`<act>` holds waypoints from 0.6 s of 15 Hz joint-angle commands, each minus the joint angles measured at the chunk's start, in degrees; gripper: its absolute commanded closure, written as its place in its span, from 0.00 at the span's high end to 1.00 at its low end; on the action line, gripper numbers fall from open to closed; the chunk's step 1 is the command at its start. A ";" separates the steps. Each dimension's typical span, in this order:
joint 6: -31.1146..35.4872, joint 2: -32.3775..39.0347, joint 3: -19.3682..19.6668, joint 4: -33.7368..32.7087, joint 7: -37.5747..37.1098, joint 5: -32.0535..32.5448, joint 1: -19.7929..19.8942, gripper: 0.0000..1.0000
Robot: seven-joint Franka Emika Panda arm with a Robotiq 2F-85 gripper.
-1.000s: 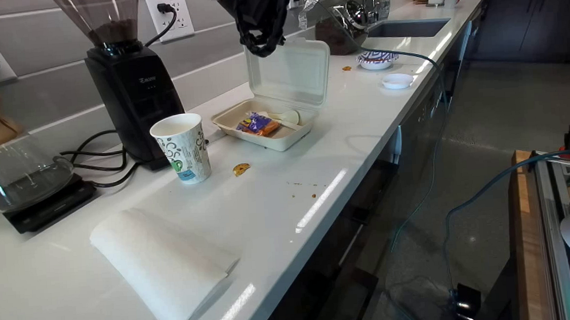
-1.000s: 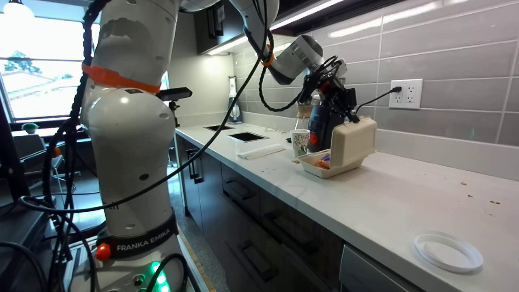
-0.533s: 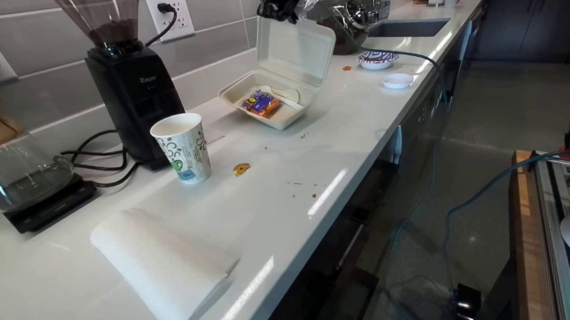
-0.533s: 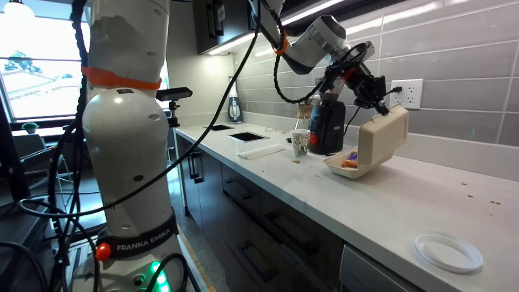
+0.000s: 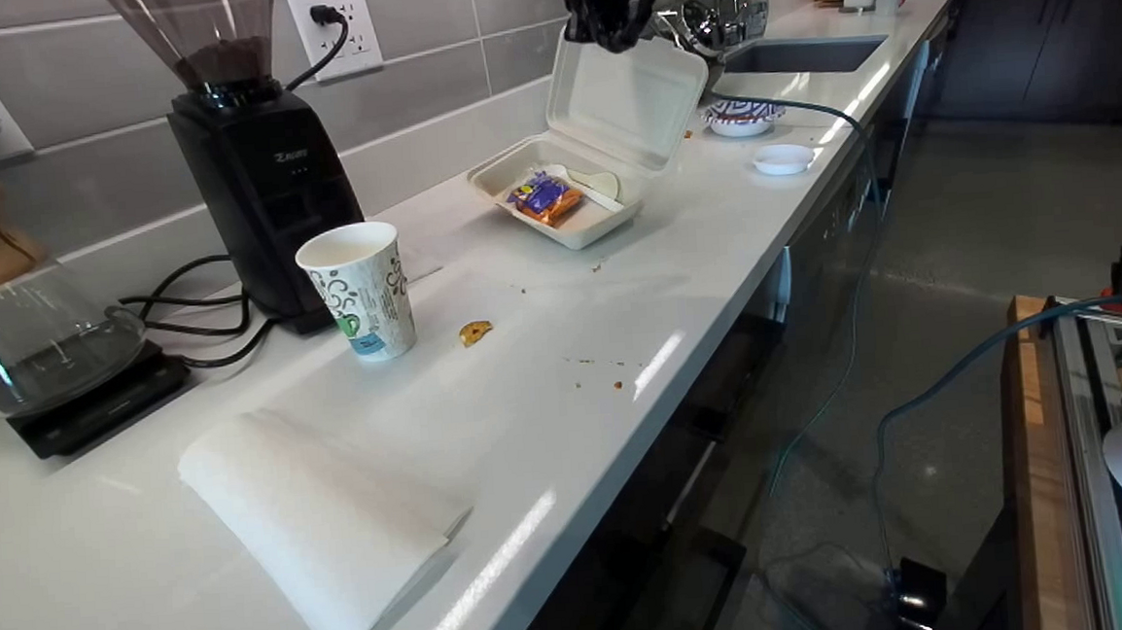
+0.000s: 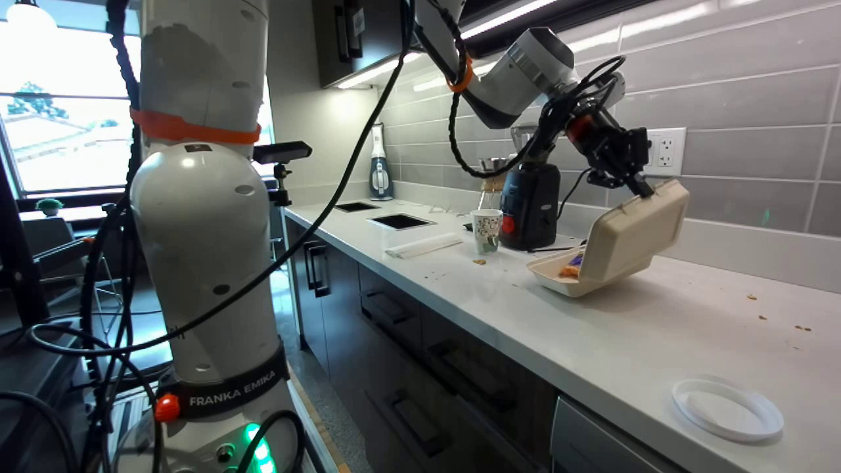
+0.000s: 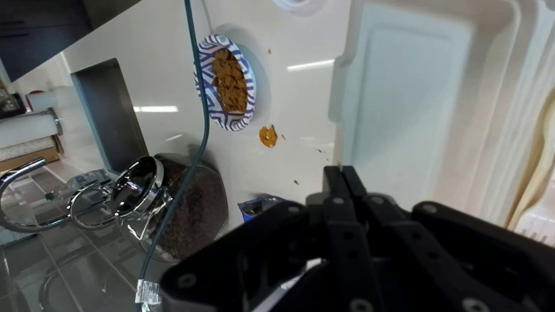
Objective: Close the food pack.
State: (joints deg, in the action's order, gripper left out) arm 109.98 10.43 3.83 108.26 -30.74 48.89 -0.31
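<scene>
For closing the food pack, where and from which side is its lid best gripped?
I'd pinch the lid near the middle of its free upper edge, where the end effector sits, coming from above: it stands open, tilted back from the base, thin rim uppermost.

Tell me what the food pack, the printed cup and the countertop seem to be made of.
Food pack: probably molded plant fiber, though plastic is possible; matte beige walls with soft, rounded edges.
Printed cup: likely paper, low sheen, judging by its plain white inside and printed wall; any coating can't be told.
Countertop: polished stone or a composite, it seems; glossy, with bright light streaks.
</scene>
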 commanded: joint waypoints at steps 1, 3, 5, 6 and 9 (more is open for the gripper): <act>-1.12 -0.28 0.60 3.66 3.22 3.55 0.61 0.01; -1.14 -0.14 0.67 4.58 4.16 4.69 0.76 0.01; -1.13 0.18 0.71 5.33 4.94 6.49 0.88 0.01; -1.23 0.12 0.67 5.87 5.15 7.42 0.83 0.01; -1.33 -0.24 0.52 8.30 4.24 11.42 0.56 0.01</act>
State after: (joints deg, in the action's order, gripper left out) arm 109.65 10.86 4.62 113.82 -26.40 56.21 0.47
